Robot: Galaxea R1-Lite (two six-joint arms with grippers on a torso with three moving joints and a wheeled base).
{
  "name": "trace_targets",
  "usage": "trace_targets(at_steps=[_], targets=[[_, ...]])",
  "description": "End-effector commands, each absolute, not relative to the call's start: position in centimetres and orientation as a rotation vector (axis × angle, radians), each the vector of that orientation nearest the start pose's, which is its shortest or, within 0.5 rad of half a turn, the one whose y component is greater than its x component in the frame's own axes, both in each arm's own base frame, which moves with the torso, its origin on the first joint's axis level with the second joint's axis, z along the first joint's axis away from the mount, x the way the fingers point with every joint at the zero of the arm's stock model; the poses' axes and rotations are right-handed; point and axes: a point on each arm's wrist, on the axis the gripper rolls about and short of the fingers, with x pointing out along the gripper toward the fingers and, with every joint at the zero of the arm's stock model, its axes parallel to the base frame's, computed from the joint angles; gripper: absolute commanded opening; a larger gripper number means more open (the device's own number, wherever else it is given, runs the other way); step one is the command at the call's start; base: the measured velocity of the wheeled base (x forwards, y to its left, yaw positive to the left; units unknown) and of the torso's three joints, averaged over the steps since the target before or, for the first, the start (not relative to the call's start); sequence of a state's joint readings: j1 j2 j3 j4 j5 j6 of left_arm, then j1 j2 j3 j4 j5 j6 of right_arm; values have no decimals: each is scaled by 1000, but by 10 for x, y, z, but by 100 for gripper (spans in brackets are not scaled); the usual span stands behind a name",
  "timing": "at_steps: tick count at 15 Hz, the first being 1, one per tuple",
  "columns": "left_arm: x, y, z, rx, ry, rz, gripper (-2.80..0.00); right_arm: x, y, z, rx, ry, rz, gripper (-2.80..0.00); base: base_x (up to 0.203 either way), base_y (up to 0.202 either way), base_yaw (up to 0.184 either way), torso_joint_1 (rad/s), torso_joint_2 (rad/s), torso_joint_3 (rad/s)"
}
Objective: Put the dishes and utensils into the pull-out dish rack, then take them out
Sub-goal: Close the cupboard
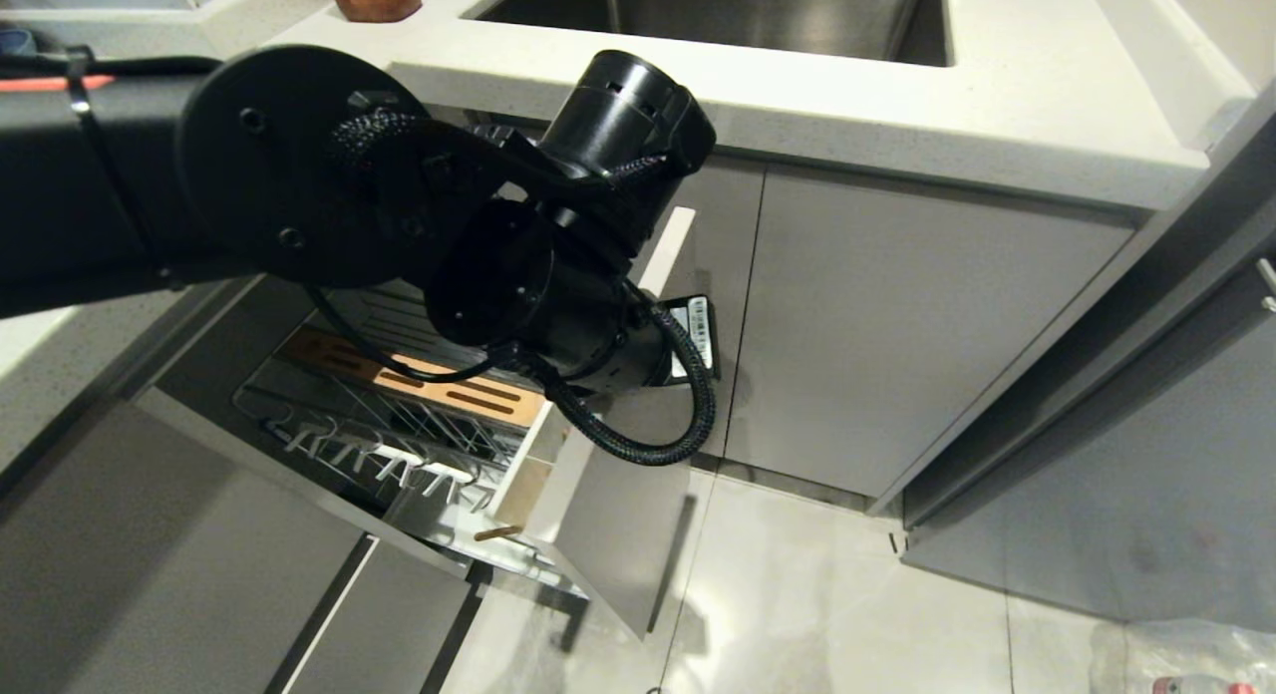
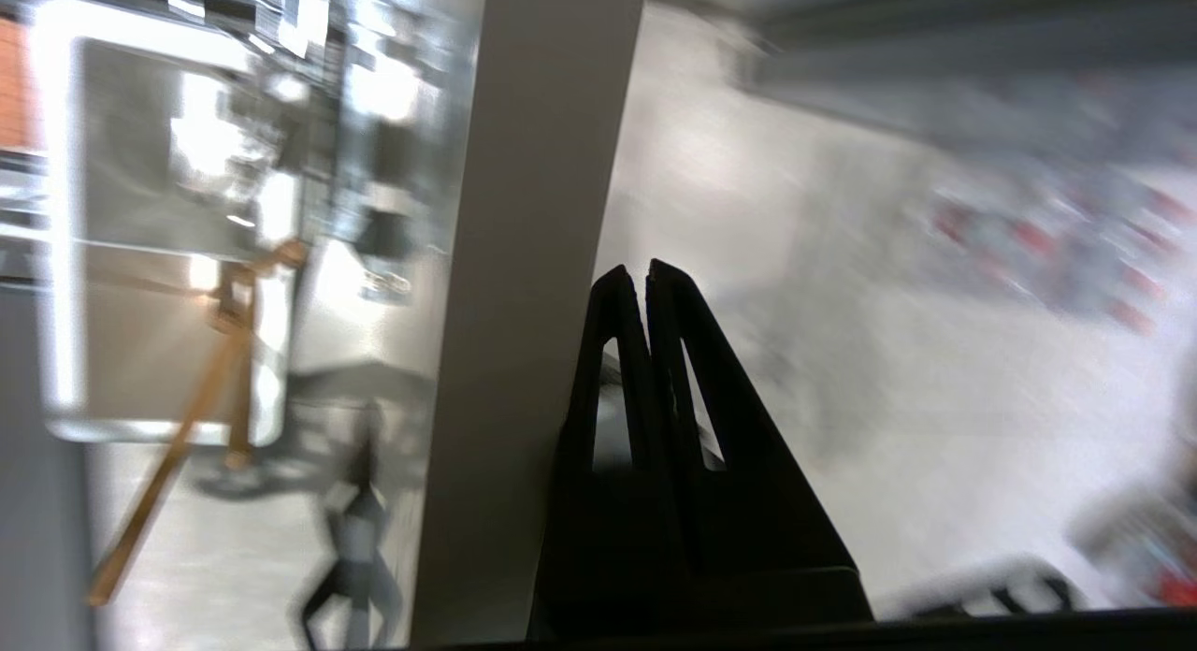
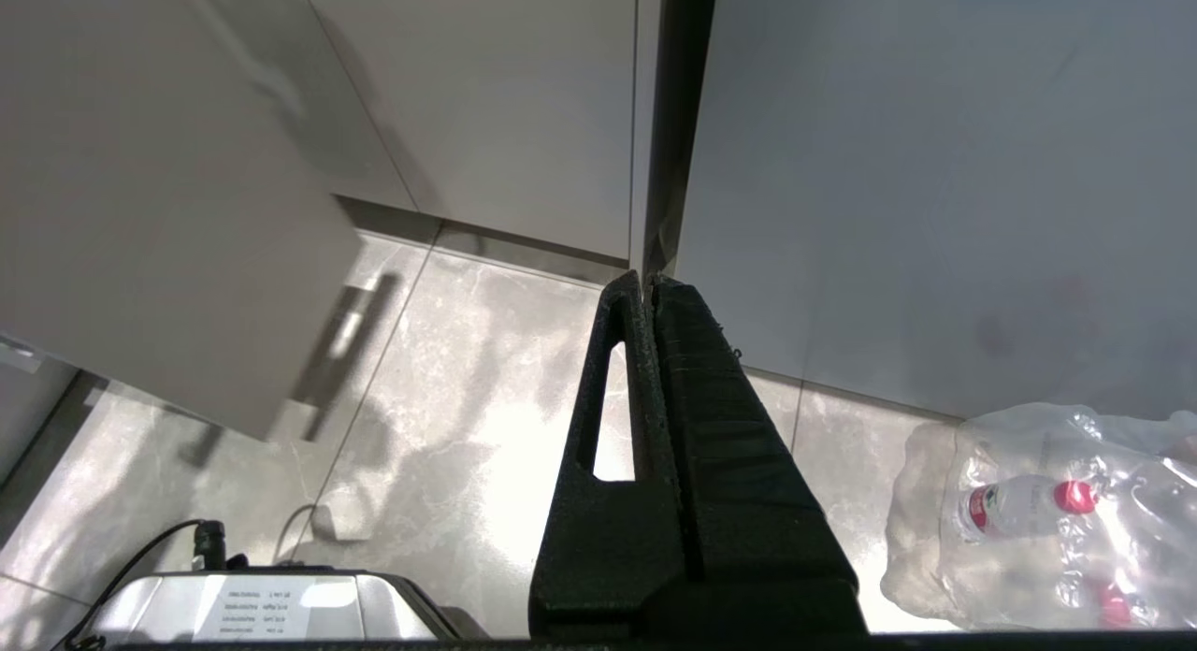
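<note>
While the pull-out dish rack stands open, the left tool hangs beside its front panel, fingers together, empty.
Chopsticks sit in the caddy; next likely needs parted fingers.

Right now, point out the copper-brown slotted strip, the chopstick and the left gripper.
copper-brown slotted strip [image 1: 469, 389]: head view, its top face.
chopstick [image 2: 159, 473]: left wrist view, mid-shaft.
left gripper [image 2: 645, 275]: left wrist view, between its closed tips.

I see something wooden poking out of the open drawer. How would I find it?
Start at the sink in the white counter and look below its left end, where the dish rack is pulled out. At the rack's front right corner sits a white caddy. The chopstick leans out of it: the only thin light-brown stick among chrome wires.
</note>
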State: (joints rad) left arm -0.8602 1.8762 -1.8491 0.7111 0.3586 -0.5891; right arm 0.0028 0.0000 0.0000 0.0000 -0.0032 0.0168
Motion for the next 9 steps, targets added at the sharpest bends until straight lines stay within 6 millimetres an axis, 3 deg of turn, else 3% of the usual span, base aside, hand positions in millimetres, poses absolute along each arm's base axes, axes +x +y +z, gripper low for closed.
trace_targets(at_steps=[1,5,9], targets=[[227,-253,290,-117,693,-240,-280,-23,0,76,17,2,0,-280,0,0,0,0,0,0],[225,-242,290,-13,645,-81,-280,-23,0,76,17,2,0,-280,0,0,0,0,0,0],[237,-212,289,99,601,121,-280,-23,0,76,17,1,0,-280,0,0,0,0,0,0]])
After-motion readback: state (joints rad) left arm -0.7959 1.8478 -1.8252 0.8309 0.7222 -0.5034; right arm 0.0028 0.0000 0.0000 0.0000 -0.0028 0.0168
